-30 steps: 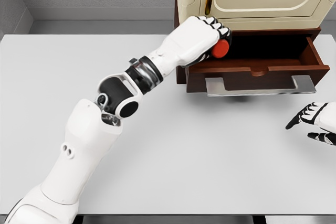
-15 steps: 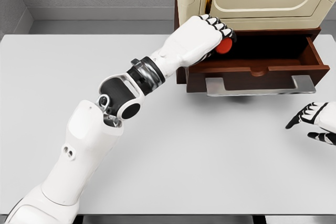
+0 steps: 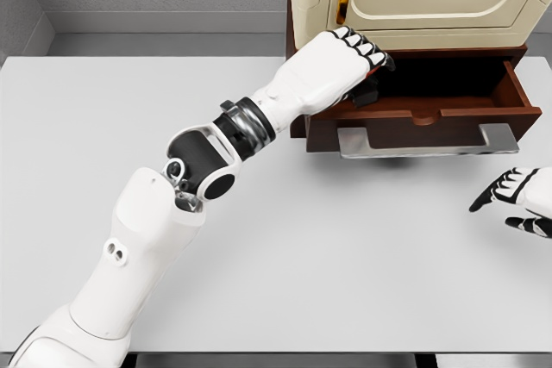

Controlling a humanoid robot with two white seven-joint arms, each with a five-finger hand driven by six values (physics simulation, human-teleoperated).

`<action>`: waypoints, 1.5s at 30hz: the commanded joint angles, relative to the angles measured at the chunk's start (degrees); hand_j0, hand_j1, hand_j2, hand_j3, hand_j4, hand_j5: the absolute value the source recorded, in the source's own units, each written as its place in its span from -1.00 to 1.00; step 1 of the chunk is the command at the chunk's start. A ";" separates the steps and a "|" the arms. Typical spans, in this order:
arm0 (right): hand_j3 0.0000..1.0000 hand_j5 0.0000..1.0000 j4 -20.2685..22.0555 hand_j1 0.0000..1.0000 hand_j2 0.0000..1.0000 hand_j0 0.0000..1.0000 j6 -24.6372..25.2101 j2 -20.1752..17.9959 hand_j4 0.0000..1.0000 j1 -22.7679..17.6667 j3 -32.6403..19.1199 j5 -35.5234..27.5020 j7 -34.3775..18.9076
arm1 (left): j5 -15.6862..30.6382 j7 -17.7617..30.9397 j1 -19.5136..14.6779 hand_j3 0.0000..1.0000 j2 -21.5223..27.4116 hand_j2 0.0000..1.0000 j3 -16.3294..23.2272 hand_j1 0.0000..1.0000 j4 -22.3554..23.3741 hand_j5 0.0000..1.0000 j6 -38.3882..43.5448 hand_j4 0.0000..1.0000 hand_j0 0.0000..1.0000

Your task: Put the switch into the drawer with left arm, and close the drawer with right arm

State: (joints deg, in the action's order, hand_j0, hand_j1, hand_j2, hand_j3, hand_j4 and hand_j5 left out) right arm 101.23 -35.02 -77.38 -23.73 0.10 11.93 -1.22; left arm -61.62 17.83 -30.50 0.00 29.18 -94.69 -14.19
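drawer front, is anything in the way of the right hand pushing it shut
Yes. The left hand reaches over the drawer's left front corner into the open cavity, so closing now would pinch it. The table between the right hand and the metal handle shows nothing else.
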 commanded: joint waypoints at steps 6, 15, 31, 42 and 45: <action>0.32 0.32 -0.07 0.32 0.32 0.32 0.02 -0.14 0.32 0.00 -0.02 -0.33 -0.01 | -0.52 -0.07 0.00 0.37 0.00 0.37 0.08 0.37 -0.23 0.37 0.04 0.37 0.37; 0.32 0.32 -0.07 0.32 0.32 0.32 0.02 -0.14 0.32 0.00 -0.02 -0.32 0.07 | -0.52 -0.07 -0.09 0.45 0.00 0.45 0.00 0.45 -0.32 0.45 0.04 0.45 0.45; 0.33 0.33 -0.07 0.33 0.33 0.33 0.02 0.04 0.33 1.41 0.07 -1.55 0.07 | 28.82 0.01 0.70 0.87 12.03 0.87 -12.13 0.87 -8.49 0.87 -20.81 0.87 0.87; 0.32 0.32 -0.07 0.32 0.32 0.32 0.02 0.13 0.32 2.11 0.16 -1.82 0.87 | 59.51 0.36 29.87 1.00 33.49 1.00 -36.56 1.00 -5.86 1.00 -20.81 1.00 1.00; 0.32 0.32 -0.07 0.32 0.32 0.32 0.02 0.30 0.32 2.20 0.16 -1.73 1.13 | 58.19 0.72 33.75 1.00 33.49 1.00 -44.56 1.00 2.75 1.00 -20.81 1.00 1.00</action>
State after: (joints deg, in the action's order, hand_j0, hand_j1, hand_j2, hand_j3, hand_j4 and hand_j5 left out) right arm 101.15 -35.02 -77.08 -21.53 0.26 10.51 -0.22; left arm -4.19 18.39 3.87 32.67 -9.58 -96.49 -35.05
